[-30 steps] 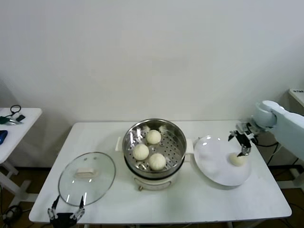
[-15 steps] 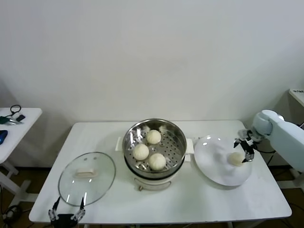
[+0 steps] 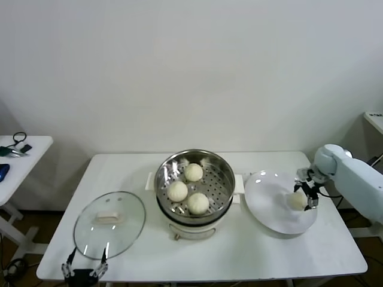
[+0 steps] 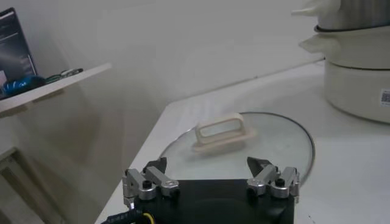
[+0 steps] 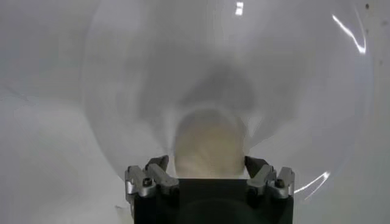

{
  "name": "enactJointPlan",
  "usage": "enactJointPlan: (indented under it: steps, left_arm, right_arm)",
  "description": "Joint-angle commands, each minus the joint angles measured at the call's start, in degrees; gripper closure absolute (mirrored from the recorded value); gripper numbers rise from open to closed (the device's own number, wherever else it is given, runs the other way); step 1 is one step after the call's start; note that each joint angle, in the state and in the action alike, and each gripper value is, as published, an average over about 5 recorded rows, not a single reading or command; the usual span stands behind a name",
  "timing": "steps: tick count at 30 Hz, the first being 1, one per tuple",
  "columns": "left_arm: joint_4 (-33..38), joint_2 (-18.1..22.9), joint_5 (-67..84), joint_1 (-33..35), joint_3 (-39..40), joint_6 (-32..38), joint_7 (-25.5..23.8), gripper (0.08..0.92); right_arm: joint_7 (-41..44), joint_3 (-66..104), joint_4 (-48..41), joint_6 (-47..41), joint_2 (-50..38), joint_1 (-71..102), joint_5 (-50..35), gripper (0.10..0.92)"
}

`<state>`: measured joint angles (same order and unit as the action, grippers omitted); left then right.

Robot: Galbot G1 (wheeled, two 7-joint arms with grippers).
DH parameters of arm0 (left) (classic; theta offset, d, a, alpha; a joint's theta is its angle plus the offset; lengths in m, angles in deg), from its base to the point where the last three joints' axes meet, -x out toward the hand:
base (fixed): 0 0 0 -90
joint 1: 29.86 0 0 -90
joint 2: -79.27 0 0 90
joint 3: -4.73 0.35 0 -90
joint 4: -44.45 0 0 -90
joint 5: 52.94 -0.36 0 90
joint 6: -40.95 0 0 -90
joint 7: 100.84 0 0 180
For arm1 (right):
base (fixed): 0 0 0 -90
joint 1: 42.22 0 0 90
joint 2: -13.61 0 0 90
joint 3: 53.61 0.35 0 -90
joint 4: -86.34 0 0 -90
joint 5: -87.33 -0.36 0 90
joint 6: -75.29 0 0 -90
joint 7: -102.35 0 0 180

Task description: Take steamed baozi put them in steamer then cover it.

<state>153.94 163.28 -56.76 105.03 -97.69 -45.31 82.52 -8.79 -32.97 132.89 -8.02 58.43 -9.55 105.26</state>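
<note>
On the tabletop (image 3: 251, 251), three baozi sit in the steamer (image 3: 194, 186) and the cover (image 3: 109, 224) lies aside by my idle, released left pincer (image 3: 82, 270). My right pincer (image 3: 304, 196) has come down around the last baozi (image 3: 296, 200) on the plate (image 3: 269, 209); whether it is clenched yet I cannot tell, so I judge the final transfer about to begin.

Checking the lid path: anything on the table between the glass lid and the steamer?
Nothing: in the head view, only bare table separates the cover from the steamer. The left hand waits at the near table edge.

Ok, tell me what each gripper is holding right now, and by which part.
The right gripper straddles the last baozi on the plate, across its sides; a firm hold cannot be told. The left gripper holds nothing.
</note>
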Motion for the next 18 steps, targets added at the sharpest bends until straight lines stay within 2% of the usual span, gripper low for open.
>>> enactJointPlan:
  steps: [1, 6, 10, 18]
  left_arm:
    - [0.2, -0.1, 0.0, 0.1, 0.0, 0.1, 0.0, 0.177]
    - [0.3, 0.1, -0.1, 0.2, 0.0, 0.1, 0.0, 0.177]
    - [0.3, 0.2, -0.2, 0.2, 0.1, 0.1, 0.0, 0.177]
    - [0.7, 0.7, -0.3, -0.5, 0.8, -0.2, -0.1, 0.177]
  right_arm:
    - [0.3, 0.9, -1.5, 0.4, 0.7, 0.3, 0.6, 0.299]
    - [0.5, 0.4, -1.2, 0.7, 0.4, -0.7, -0.6, 0.353]
    - [0.4, -2.7, 0.5, -0.1, -0.2, -3.8, -4.9, 0.363]
    - [-0.8, -22.4, 6.5, -6.9, 0.5, -24.7, -27.5, 0.364]
